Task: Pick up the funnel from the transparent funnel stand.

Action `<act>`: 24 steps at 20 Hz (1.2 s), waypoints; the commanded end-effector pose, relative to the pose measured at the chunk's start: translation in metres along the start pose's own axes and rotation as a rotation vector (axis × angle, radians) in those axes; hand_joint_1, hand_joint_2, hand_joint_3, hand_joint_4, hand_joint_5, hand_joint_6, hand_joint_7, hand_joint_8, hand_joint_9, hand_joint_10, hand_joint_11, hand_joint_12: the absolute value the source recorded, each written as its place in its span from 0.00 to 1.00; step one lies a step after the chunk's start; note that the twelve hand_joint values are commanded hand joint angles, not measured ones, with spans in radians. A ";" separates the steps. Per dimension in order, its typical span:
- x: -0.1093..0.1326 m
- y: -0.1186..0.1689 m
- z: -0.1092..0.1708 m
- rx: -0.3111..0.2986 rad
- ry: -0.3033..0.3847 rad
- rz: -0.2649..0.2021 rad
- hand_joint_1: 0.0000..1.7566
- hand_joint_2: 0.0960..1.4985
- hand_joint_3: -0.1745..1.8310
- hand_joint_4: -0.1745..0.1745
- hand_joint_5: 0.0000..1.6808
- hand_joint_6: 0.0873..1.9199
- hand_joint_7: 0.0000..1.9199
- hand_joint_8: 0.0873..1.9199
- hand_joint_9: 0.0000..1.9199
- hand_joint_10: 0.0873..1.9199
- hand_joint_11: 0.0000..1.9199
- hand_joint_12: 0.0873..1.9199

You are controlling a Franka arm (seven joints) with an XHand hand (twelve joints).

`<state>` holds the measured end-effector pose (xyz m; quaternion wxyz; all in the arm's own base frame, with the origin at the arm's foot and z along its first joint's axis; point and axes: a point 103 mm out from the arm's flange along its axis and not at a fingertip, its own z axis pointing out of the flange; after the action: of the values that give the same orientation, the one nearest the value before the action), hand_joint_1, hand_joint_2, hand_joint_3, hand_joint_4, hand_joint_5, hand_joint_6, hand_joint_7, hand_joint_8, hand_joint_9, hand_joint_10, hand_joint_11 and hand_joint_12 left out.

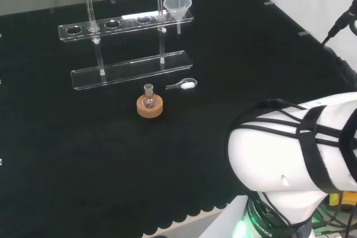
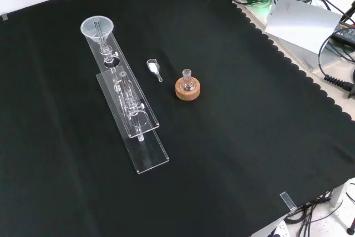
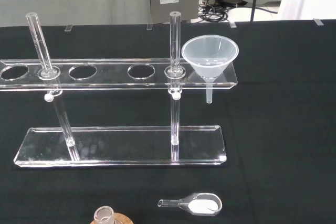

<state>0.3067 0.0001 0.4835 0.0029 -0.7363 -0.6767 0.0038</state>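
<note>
A clear plastic funnel [image 3: 210, 59] sits upright in the end hole of the transparent funnel stand [image 3: 118, 145], its wide mouth facing up and its short spout pointing straight down through the upper shelf [image 3: 113, 74], so that its long axis runs vertical. In the head view the funnel [image 1: 177, 5] stands at the right end of the stand [image 1: 131, 68], at the far side of the black cloth [image 1: 67, 154]; in the front view the funnel [image 2: 97, 27] is at the stand's far, upper end, and the stand [image 2: 133, 117] runs lengthwise down toward the camera. The stand's clear posts and shelf are hard to make out in the front view, where they overlap one another. The other holes in the upper shelf hold nothing, and the shelf's far end is cut off at the wrist view's edge. Just beside the stand's base plate lies a small clear scoop [image 3: 197, 203] with white powder in its bowl, and near it a small glass flask [image 1: 149, 96] rests on a cork ring [image 1: 150, 107]; whether the flask holds anything cannot be told, and in the wrist view only its neck [image 3: 104, 215] is seen, cut off at the edge. The arm's white link [image 1: 295, 154] bulks at the right of the head view, well apart from the stand; whether the robot hand's fingers are apart or together cannot be told.
</note>
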 end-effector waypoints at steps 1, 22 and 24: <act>0.000 0.001 0.001 -0.006 -0.006 -0.001 0.00 0.72 0.36 0.57 0.07 0.03 0.01 0.23 0.07 0.29 0.01 0.63; -0.024 0.080 0.045 0.058 -0.009 0.074 0.00 0.76 0.30 0.57 0.09 0.00 0.01 0.22 0.07 0.28 0.00 0.66; -0.024 0.094 0.052 0.074 -0.028 0.060 0.00 0.76 0.30 0.57 0.09 0.00 0.01 0.22 0.07 0.28 0.00 0.66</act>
<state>0.3549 -0.0184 0.4485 0.0259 -0.7516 -0.6586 0.0279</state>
